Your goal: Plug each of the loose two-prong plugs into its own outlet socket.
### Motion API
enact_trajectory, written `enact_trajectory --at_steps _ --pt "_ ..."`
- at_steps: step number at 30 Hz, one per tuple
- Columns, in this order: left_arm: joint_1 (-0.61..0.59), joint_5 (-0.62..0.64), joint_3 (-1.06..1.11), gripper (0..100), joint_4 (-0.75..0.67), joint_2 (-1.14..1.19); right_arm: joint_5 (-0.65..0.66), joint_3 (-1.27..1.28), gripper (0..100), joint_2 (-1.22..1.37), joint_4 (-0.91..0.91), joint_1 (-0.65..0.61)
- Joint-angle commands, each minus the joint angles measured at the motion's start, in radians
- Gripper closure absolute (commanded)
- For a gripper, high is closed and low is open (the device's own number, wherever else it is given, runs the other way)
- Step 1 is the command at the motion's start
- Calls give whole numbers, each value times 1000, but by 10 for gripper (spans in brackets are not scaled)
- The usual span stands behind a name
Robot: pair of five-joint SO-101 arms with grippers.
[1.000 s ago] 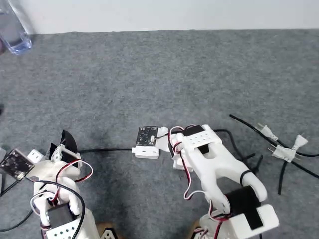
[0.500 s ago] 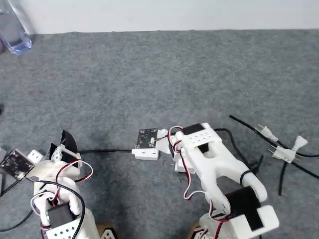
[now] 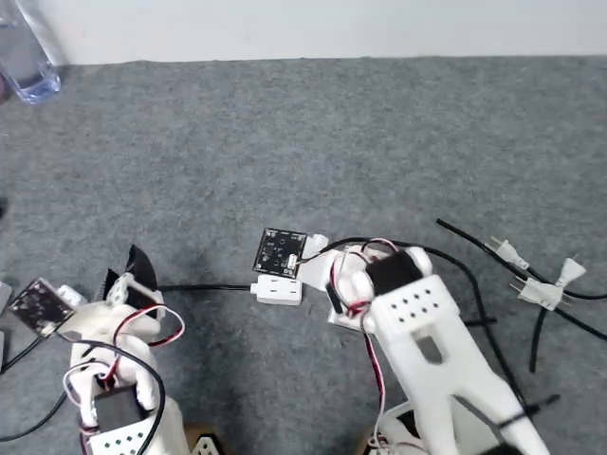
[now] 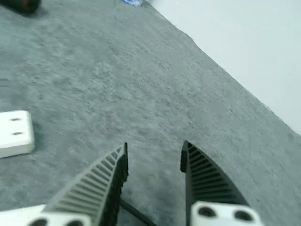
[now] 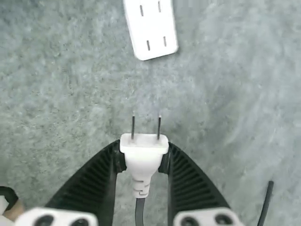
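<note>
A white two-prong plug (image 5: 143,151) is held in my right gripper (image 5: 142,153), which is shut on its body. Its prongs point toward the white outlet strip (image 5: 151,29) lying a short way ahead on the grey carpet. In the high view the strip (image 3: 278,290) lies mid-floor beside the right arm (image 3: 422,318), and its black cord runs off to the left. Three loose white plugs (image 3: 510,253) (image 3: 544,291) on black cables lie at the far right. My left gripper (image 4: 154,155) stands open over bare carpet, and the outlet strip (image 4: 14,133) is off to one side of it.
A clear plastic bottle (image 3: 25,59) stands at the back left by the white wall. Black cables (image 3: 474,284) trail across the carpet right of the right arm. The far half of the carpet is open floor.
The right arm has lifted its gripper and turned it slightly beside the outlet strip. The left arm has shifted a little to the right.
</note>
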Motion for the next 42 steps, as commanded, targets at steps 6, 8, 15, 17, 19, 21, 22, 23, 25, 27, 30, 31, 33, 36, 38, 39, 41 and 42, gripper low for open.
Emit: enact_trajectory --at_steps 6,8,15,17,19,21,22,23,25,27,30,31,33,36,38,39,41,42 --pt "195 28 -8 826 -23 -11 -87 -209 991 -94 128 -5" --pt "255 28 -8 825 -38 -11 -103 -221 991 -93 117 -5" --pt "427 32 -12 810 -103 -11 -135 -167 991 -93 -2 22" --pt "470 32 -10 751 -153 -11 -135 -138 991 -93 -50 39" --pt "542 32 -10 664 -178 -11 -135 -110 991 -93 -93 50" --pt "641 32 -10 581 -180 -11 -135 -87 991 -93 -125 50" --pt "695 32 -10 550 -176 -11 -135 -78 991 -93 -143 50" --pt "743 32 -10 530 -176 -11 -135 -71 991 -93 -162 51" --pt "809 34 -10 525 -180 -11 -135 -57 991 -93 -194 51" --pt "833 34 -10 525 -181 -11 -135 -44 991 -93 -220 51" --pt "833 34 -13 525 -183 -11 -135 -25 991 -93 -248 51" --pt "832 32 -13 525 -189 -11 -133 -15 991 -93 -257 51" --pt "830 32 -8 525 -224 -11 -130 5 991 -93 -278 51" --pt "807 31 -8 525 -230 -11 -132 12 991 -93 -286 51" --pt "778 32 -8 525 -230 -11 -133 9 991 -97 -282 51" --pt "766 32 -8 525 -230 -11 -135 9 991 -104 -280 50" --pt "750 32 -8 525 -230 -11 -135 5 991 -105 -269 47" --pt "749 32 -8 525 -230 -11 -137 -5 991 -105 -260 45"
